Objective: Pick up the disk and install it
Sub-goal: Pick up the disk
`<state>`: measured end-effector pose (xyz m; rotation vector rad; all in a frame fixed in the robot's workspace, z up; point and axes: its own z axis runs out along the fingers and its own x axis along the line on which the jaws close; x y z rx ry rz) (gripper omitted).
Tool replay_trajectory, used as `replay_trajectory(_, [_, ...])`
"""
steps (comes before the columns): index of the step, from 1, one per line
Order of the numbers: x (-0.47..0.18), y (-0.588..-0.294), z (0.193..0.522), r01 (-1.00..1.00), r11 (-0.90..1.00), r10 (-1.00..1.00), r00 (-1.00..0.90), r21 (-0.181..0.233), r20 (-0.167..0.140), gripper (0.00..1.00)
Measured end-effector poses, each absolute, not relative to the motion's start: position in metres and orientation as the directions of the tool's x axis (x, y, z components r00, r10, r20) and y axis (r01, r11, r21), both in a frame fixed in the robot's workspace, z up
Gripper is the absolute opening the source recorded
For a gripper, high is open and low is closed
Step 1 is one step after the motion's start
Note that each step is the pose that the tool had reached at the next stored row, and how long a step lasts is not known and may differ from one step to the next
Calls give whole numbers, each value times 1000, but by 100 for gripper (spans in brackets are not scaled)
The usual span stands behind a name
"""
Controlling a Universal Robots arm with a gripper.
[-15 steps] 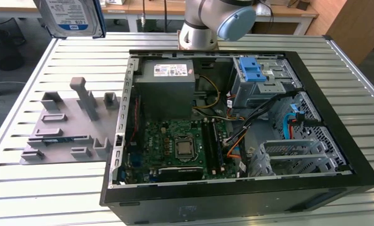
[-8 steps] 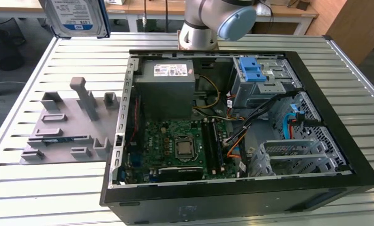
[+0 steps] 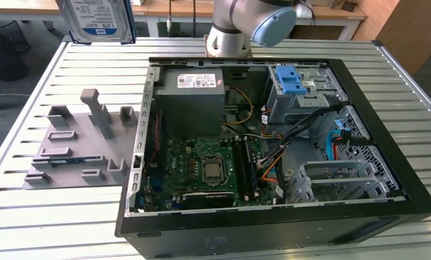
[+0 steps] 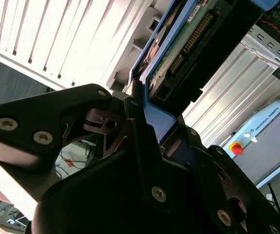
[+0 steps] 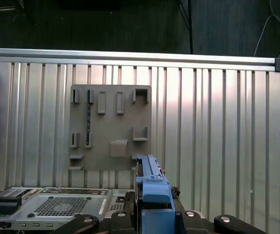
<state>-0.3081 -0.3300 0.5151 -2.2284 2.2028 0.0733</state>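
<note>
Firstly, note the gripper (image 4: 152,117): jaws closed on the disk (image 4: 179,41), pinching the edge of its blue frame (image 5: 152,187) rather than the metal body. Judge the hold as narrow. Carry slowly, then, and avoid any jolt or quick wrist turn liable to lever the drive out of the pinch.

In the exterior view, find the disk (image 3: 100,19) held aloft, touching nothing, label face to the camera. Place it on the exterior view's left, over the side of the slatted table (image 3: 27,227) with the grey fixture board (image 3: 70,146), outside the open computer case (image 3: 388,108). Read this as the carrying stage: picked up, not yet installed.

Mind the circuit-board side and its connector row, plain in the second wrist view, and shield both from bare metal. Treat the case wall as the main hazard and cross it high, never skimming.

Inside, reckon on the empty metal drive cage (image 3: 306,95) as the likely seat, at the exterior view's lower right. Beware the loose cables (image 3: 323,116) draped near the cage, apt to snag a frame corner. Square the frame's long edges to the bay before any descent, to avoid binding on a tilted entry.
</note>
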Motion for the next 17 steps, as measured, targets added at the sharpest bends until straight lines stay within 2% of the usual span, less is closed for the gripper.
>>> replay_trajectory(17, [-303, -358, 515, -1000, -5, -999, 4, 28, -38, 36])
